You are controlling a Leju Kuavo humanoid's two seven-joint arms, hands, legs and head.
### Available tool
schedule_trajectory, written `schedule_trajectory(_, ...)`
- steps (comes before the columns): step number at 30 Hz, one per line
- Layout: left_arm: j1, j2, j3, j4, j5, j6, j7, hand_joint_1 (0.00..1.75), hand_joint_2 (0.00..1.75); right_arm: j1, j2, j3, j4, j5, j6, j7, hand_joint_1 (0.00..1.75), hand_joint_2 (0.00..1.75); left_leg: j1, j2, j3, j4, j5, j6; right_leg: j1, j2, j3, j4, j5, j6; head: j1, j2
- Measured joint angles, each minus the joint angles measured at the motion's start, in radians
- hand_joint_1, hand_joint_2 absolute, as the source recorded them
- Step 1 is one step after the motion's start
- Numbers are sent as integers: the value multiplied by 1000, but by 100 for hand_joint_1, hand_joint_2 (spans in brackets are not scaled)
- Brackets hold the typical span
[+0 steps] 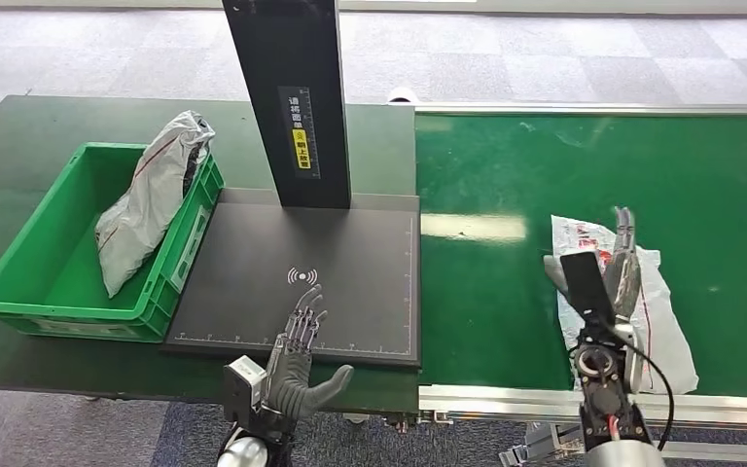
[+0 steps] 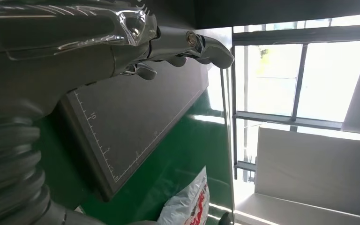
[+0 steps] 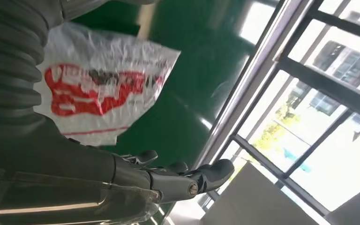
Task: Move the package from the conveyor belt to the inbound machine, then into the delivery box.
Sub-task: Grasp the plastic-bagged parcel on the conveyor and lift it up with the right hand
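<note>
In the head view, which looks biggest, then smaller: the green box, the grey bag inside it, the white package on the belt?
1. green box
2. and 3. grey bag and white package: alike, and partly hidden, so unranked.

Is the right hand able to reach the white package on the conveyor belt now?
Probably yes. The right hand is open above the white package on the conveyor belt, and nothing lies between them.

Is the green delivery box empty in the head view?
No: a grey package already leans inside the green box, against its wall nearest the black machine.
</note>
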Motion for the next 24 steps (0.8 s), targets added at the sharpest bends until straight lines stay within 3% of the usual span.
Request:
schedule_trajectory(3,0,-5,2,-11,2,0,0,0,175,-139,-72,-51,164,38,24,56,0,175,-1,-1,0,0,1,1,-1,-1,0,0,1,0,0,0)
schedule_trajectory(6,0,-8,3,-14,4,-3,0,0,175,-213,-112,-67,270,72,83,155,0,175,-1,-1,-1,0,1,0,0,-1,-1,0,1,0,0,0)
schedule_trajectory(9,-1,-11,-2,-14,9,-11,0,0,175,-250,-140,-70,357,102,236,312,0,175,-1,-1,-2,0,1,0,0,-2,-2,0,0,0,0,0)
schedule_trajectory(12,-4,-14,-7,-11,12,-15,0,0,175,-259,-153,-70,412,124,384,382,0,175,0,-2,-3,0,1,0,0,-2,-2,0,0,0,0,0)
schedule_trajectory(15,-15,-15,-11,-3,13,-16,0,0,175,-256,-154,-69,447,146,477,423,0,175,0,-2,-3,0,1,0,0,-2,-2,0,0,0,0,0)
schedule_trajectory(24,-26,-20,-18,15,14,-16,0,0,175,-261,-154,-68,487,151,497,433,0,175,0,-2,-2,0,1,0,0,-2,-2,0,0,0,0,0)
